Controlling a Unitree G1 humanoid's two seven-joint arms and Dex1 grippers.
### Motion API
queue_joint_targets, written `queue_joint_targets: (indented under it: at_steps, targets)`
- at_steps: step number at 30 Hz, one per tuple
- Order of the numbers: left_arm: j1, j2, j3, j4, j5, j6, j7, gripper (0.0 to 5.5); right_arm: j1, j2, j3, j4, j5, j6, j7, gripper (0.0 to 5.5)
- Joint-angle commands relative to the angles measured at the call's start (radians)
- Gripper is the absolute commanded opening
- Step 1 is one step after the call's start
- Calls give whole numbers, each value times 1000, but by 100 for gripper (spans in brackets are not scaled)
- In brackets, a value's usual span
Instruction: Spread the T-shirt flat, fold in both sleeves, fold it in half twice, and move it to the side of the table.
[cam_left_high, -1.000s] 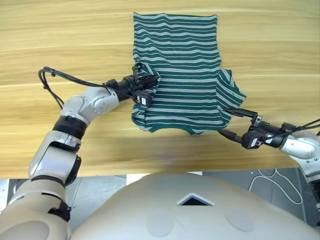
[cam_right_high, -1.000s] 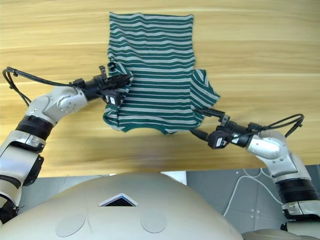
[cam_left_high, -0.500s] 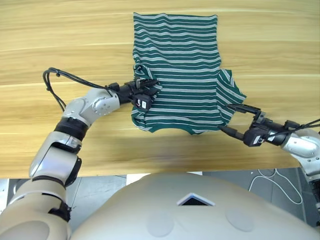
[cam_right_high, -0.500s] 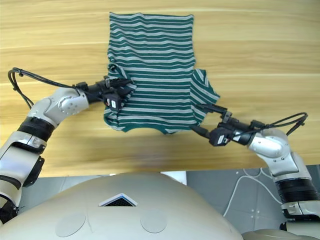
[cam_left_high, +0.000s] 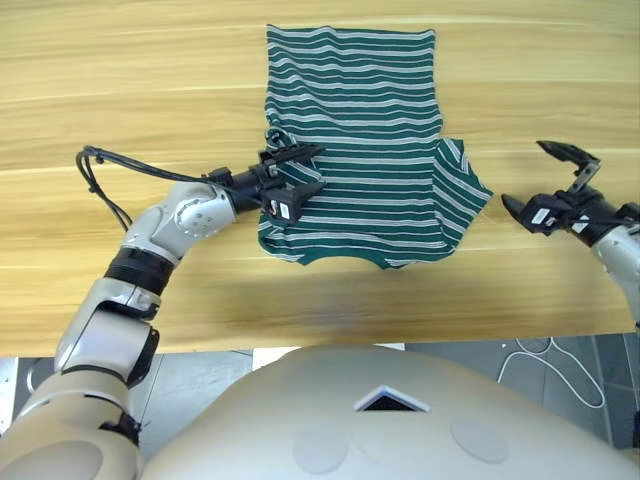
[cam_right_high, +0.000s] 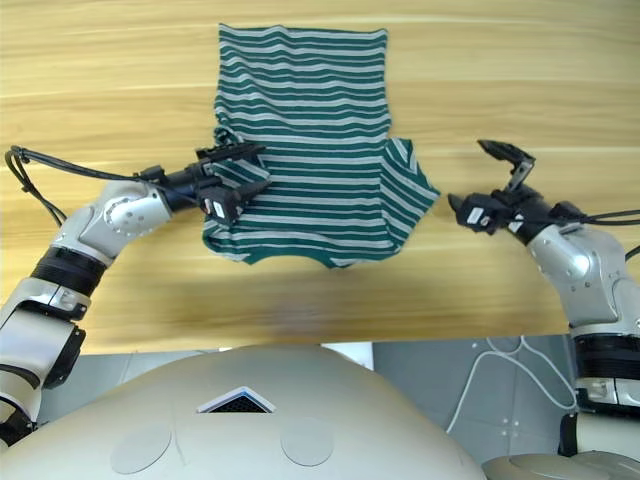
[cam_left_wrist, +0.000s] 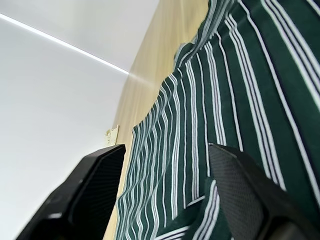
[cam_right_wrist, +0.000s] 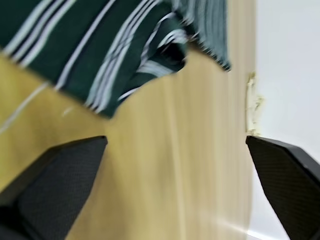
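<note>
The green-and-white striped T-shirt (cam_left_high: 355, 110) lies on the wooden table (cam_left_high: 130, 90), hem at the far side and collar toward me. Its left sleeve is folded in over the body, while the right sleeve (cam_left_high: 462, 182) still sticks out to the side. My left gripper (cam_left_high: 303, 169) is open, low over the shirt's left edge at the folded sleeve. In the left wrist view the striped cloth (cam_left_wrist: 220, 100) lies between the spread fingers (cam_left_wrist: 95, 192). Open too, my right gripper (cam_left_high: 548, 176) hangs over bare wood to the right of the right sleeve, apart from it.
The table's front edge (cam_left_high: 300, 335) runs close to me, with grey floor and a white cable (cam_left_high: 540, 365) below at the right. Bare wood stretches to the left and right of the shirt.
My left gripper has opened and let go of the shirt's left side. My right gripper has pulled away from the shirt's near right corner, moving right and farther out over the table.
</note>
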Motion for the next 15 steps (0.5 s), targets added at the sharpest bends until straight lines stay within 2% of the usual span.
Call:
queue_joint_targets:
  at_steps: [1, 7, 15]
  targets:
    - [6, 16, 27, -21, -31, -5, -15, 310, 14, -12, 48, -5, -19, 0, 31, 512]
    - [11, 18, 52, -29, -36, -9, -5, 310, 0, -5, 102, 0, -11, -13, 48, 512]
    - [19, 19, 76, -42, -31, -10, -4, 310, -22, -2, 120, 29, -15, 2, 25, 374]
